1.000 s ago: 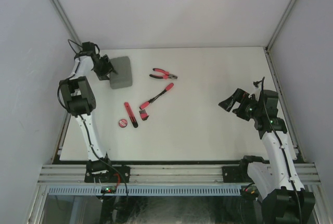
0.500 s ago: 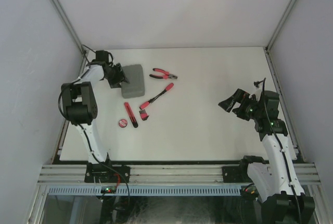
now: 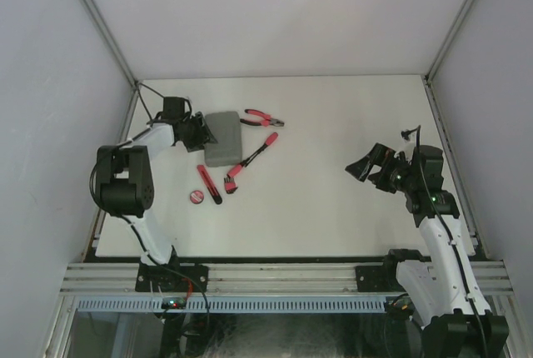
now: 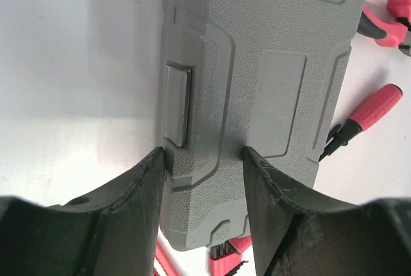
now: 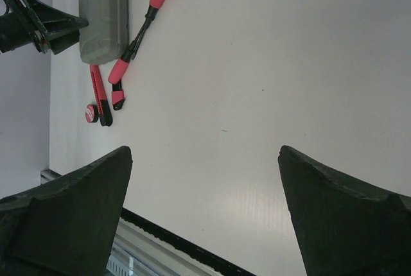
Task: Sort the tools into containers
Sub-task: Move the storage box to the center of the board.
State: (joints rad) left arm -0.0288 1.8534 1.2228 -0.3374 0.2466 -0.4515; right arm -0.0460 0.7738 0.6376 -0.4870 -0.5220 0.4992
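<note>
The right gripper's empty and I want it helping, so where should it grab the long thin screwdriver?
Grip the long thin screwdriver by its red handle, coming down from the right. That end has bare table to its right; the other end crowds the grey case and smaller tools.

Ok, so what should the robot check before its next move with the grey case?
1. Left hand at the grey case: ok, one finger on each side of the latch end.
2. Hold is tight: cannot tell.
3. Case open to take tools: not ok, the lid is shut.
4. Room around the case: not ok, the screwdriver lies right by its corner, maybe touching.
5. Right hand out of the way: ok, open and far off to the side.
</note>
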